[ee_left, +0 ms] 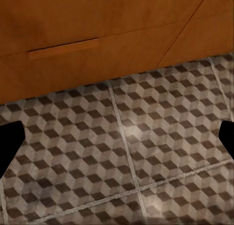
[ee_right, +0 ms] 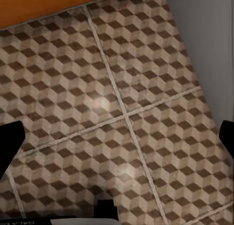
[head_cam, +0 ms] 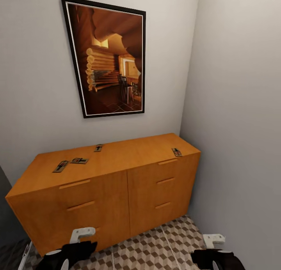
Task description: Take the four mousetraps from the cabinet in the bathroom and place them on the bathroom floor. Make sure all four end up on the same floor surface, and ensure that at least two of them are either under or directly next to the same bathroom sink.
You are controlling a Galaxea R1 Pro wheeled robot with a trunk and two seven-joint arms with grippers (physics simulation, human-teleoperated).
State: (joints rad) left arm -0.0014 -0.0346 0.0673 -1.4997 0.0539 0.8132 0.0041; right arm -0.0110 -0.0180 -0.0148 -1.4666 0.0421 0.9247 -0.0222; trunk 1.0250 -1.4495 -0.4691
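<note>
The orange-brown cabinet stands against the wall ahead. Four mousetraps lie on its flat top. Two sit close together at the left, one mousetrap beside another mousetrap. A third mousetrap is near the back edge, and a fourth is at the right front corner. My left gripper hangs open over the cube-patterned bathroom floor just before the cabinet's front. My right gripper is open above the floor near the right wall. Both are low and well below the traps. The sink is out of view.
A large framed picture hangs above the cabinet. A grey wall closes in on the right and meets the cabinet's end. A dark surface borders the cabinet's left side. A strip of tiled floor lies between me and the drawers.
</note>
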